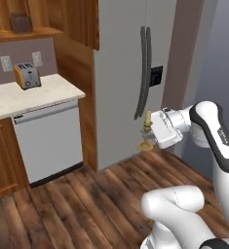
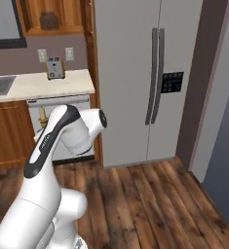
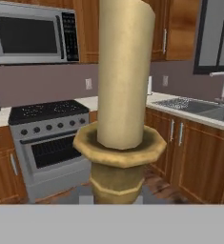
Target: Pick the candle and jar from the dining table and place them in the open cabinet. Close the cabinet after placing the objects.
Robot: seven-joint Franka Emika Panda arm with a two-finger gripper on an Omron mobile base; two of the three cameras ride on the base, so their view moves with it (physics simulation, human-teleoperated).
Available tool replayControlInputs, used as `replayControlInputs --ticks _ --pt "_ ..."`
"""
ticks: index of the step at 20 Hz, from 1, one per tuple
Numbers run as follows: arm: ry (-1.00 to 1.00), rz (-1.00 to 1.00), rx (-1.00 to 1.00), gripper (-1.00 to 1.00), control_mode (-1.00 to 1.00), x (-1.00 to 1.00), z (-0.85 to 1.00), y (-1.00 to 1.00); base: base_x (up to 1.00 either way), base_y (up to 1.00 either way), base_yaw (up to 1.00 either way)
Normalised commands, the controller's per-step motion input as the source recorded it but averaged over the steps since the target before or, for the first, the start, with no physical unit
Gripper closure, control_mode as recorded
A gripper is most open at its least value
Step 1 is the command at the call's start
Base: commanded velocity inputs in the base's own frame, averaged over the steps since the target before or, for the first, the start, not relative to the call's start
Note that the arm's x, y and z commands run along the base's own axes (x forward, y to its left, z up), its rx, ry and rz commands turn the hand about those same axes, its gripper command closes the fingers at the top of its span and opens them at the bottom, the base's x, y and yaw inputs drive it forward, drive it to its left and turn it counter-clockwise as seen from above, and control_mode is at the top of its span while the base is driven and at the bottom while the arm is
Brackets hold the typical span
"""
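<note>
My gripper (image 1: 154, 132) is clamped on the candle (image 1: 146, 130) (held upright), and the open cabinet (image 1: 26, 33) sits up-left of it.

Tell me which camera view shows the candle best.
The left base view: the whole candle, stub, brass stem and round base, stands upright in the shut hand. The hand view shows it huge and cropped. The right base view shows just a sliver of it behind the arm.

Toaster (image 1: 27, 75) on counter (image 1: 18, 98), left of fridge (image 1: 130, 73); dishwasher (image 1: 50, 141) below counter.
</note>
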Motion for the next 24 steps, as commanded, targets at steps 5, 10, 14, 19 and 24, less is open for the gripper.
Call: replayControlInputs --ticks 5,10,14,19,24 --pt "0.00 0.00 0.00 1.00 1.00 0.00 0.00 0.00 0.50 0.77 -0.15" --pt "0.00 0.00 0.00 1.00 1.00 0.00 0.00 0.00 0.47 0.80 -0.14" --pt "0.00 0.00 0.00 1.00 1.00 0.00 0.00 0.00 0.50 0.75 -0.12" --pt "0.00 0.00 0.00 1.00 1.00 0.00 0.00 0.00 0.55 0.73 -0.12" --pt "0.00 0.00 0.00 1.00 1.00 0.00 0.00 0.00 0.58 0.73 -0.12"
